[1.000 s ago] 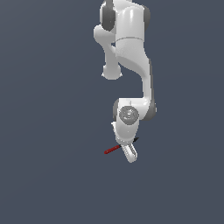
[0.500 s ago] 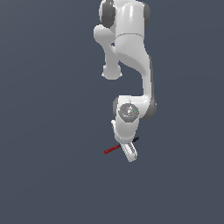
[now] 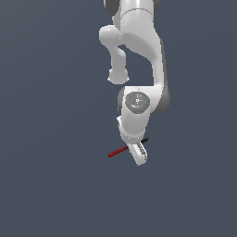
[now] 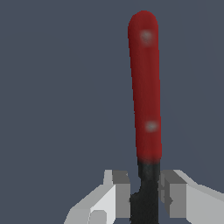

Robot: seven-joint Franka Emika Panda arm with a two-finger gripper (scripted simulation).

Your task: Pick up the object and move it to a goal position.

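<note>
The knife (image 3: 117, 151) has a red handle and a black blade. In the exterior view it hangs level under the white arm, with the handle pointing toward the exterior view's left. My gripper (image 3: 139, 155) is shut on it at the blade end. In the wrist view the red handle (image 4: 145, 87) sticks out away from the gripper (image 4: 144, 190). The black blade sits between the two light grey fingers (image 4: 119, 192), which press in from both sides. The blade's tip is out of the wrist view.
A plain dark blue-grey surface fills the background in both views. No goal marker shows. The arm's white links (image 3: 134, 41) rise to the top edge of the exterior view.
The gripper and the knife have moved up a little together. The knife keeps the same level pose in the fingers.
</note>
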